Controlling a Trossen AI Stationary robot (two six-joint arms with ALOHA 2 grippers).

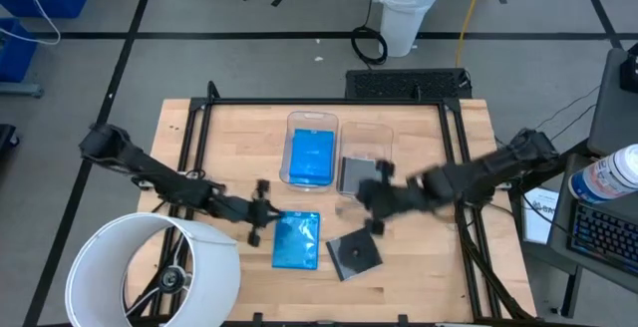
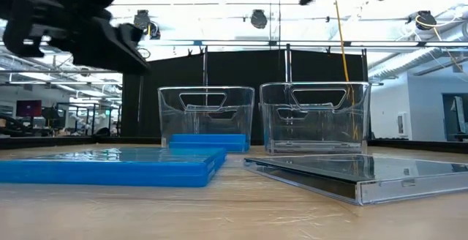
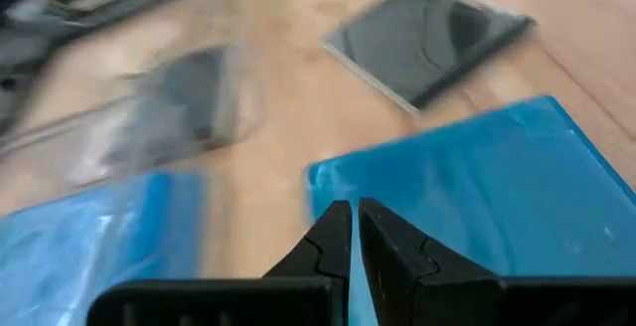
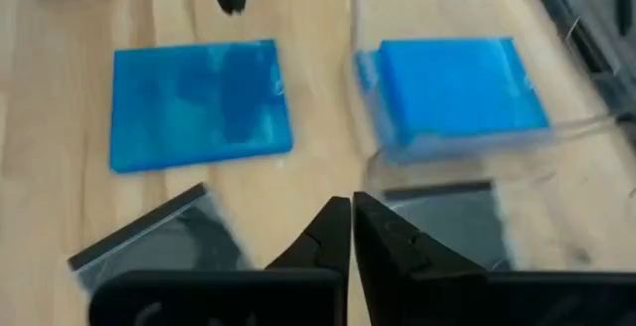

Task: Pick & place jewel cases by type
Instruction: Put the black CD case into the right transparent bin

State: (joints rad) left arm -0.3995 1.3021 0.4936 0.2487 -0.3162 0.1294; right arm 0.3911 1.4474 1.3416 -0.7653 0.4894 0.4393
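Pale wooden desk (image 1: 419, 277), sorting in progress: jewel cases by colour.
Loose: translucent blue square case (image 1: 296, 239), smoky grey case (image 1: 355, 255). Binned: blue in left clear bin (image 1: 312, 121), grey in right (image 1: 371, 130). Left hand (image 1: 258, 225), right hand (image 1: 376, 199): closed, empty.

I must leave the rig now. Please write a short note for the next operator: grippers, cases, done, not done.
Left gripper: shut, empty, above the loose blue case at the table's front.
Right gripper: shut, empty, near the right bin.
Done: two blue cases lie in the left bin; one dark case lies in the right bin.
Left: the loose blue case and the loose dark case beside it on the table are not yet sorted.
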